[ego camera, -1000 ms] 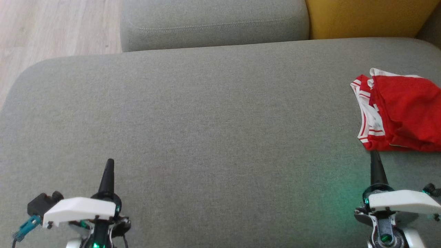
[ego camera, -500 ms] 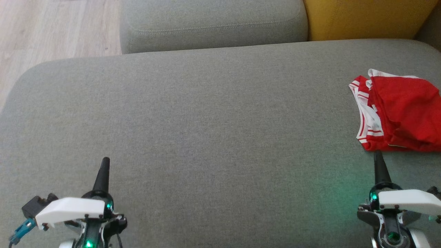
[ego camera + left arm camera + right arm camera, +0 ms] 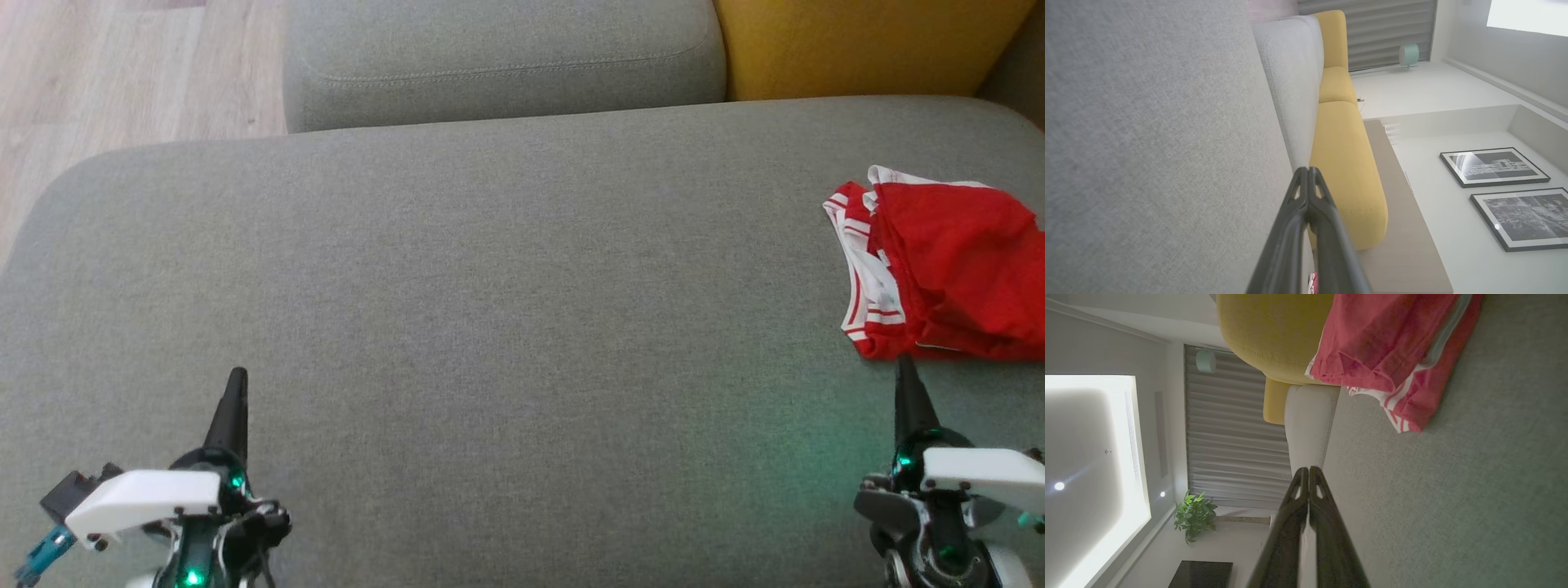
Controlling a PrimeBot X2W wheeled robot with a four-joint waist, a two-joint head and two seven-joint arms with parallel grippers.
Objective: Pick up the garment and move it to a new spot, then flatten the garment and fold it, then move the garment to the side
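Down at the near edge of the sofa seat (image 3: 490, 286) I see my left gripper (image 3: 236, 377) and right gripper (image 3: 904, 366), each with fingers pressed together, holding nothing. Just beyond the right tip lies the red garment (image 3: 951, 261), folded at the seat's right end; my right wrist camera shows it against a yellow cushion (image 3: 1274, 330). Farther off, the left wrist camera adds two framed pictures (image 3: 1494, 165), the right one a potted plant (image 3: 1194, 514)

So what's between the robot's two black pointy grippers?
Nothing but bare grey fabric sofa cushion lies between the left gripper and right gripper; the head view shows it.
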